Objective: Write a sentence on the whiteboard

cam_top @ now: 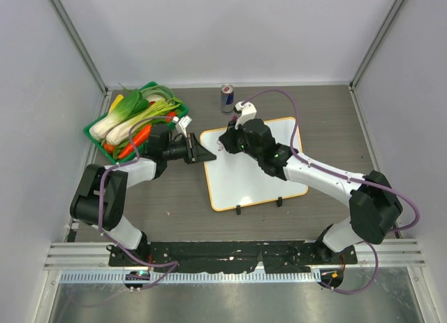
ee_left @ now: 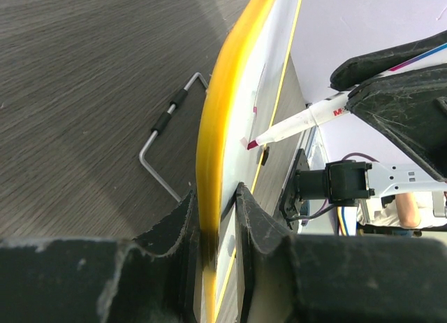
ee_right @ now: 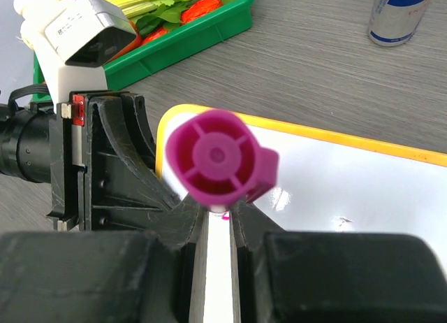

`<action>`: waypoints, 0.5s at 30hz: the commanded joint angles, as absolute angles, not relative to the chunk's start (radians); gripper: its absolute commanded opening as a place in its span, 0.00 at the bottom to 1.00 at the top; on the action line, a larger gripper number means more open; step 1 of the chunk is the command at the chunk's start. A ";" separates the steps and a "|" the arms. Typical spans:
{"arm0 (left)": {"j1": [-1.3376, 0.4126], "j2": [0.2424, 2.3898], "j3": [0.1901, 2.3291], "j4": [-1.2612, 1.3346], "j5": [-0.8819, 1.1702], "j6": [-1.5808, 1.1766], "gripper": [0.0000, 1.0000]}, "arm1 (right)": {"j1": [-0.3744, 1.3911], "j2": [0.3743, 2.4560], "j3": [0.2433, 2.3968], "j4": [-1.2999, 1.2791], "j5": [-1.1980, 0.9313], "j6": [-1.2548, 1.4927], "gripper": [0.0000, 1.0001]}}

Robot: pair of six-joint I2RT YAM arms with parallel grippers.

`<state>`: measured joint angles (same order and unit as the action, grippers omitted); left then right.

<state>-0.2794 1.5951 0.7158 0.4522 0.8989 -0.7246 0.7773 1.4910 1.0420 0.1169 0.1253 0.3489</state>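
The whiteboard (cam_top: 258,173) stands propped at a slant mid-table, white with an orange-yellow rim. My left gripper (cam_top: 201,154) is shut on its left edge; in the left wrist view the yellow rim (ee_left: 213,127) sits between the jaws of the left gripper (ee_left: 215,191). My right gripper (cam_top: 228,142) is shut on a pink marker (ee_left: 297,121) over the board's far left corner. The marker's tip (ee_left: 250,144) touches the white face, with a small pink stroke beside it. In the right wrist view the marker's magenta end cap (ee_right: 218,157) stands above the right gripper (ee_right: 218,210). No readable words of the sentence show.
A green tray (cam_top: 89,133) of vegetables stands at the far left, just behind my left arm. A drink can (cam_top: 227,98) stands behind the board. Two black clips (cam_top: 238,210) sit on the board's near edge. A wire stand (ee_left: 157,138) props the board up from behind.
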 commanded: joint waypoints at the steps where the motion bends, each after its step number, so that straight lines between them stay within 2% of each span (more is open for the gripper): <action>1: -0.319 1.618 0.721 0.380 0.868 -0.646 0.00 | 0.776 1.519 1.075 0.127 0.172 0.364 0.01; 15: -0.319 1.618 0.721 0.371 0.865 -0.638 0.00 | 0.776 1.421 1.072 0.140 0.169 0.390 0.01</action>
<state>-0.2825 1.5951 0.7185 0.4526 0.9009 -0.7216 0.7773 1.4937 1.0603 0.1108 0.1307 0.3759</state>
